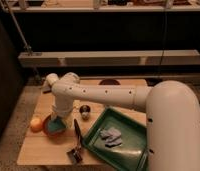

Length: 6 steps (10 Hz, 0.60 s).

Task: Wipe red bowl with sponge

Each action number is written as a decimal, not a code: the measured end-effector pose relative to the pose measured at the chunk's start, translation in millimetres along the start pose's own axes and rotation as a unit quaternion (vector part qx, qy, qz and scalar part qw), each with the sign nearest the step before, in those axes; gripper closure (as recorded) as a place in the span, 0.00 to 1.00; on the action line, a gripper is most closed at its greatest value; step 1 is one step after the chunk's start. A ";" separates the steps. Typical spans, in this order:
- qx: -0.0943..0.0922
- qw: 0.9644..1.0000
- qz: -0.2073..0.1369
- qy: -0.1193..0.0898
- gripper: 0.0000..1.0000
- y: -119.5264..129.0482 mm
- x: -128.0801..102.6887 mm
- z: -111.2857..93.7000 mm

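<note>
The red bowl (54, 132) sits on the left part of the wooden table (43, 152), partly hidden by the gripper. My gripper (57, 120) hangs from the white arm (108, 95) and points down toward the bowl. A teal sponge (56, 123) shows at the gripper's tip, above the bowl.
An orange fruit (36, 124) lies just left of the bowl. A small dark ball-like object (85, 110) sits right of the gripper. A dish brush (76, 142) lies in front. A green tray (118, 140) with grey cloths (111, 136) stands at the right. A dark round object (109, 81) is at the back.
</note>
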 end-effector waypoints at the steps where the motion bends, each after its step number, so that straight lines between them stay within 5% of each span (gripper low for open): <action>1: 0.004 1.000 0.004 0.003 1.00 -6.7 5.3 0.3; 6: 0.017 1.000 0.003 0.006 1.00 -43.3 10.7 11.1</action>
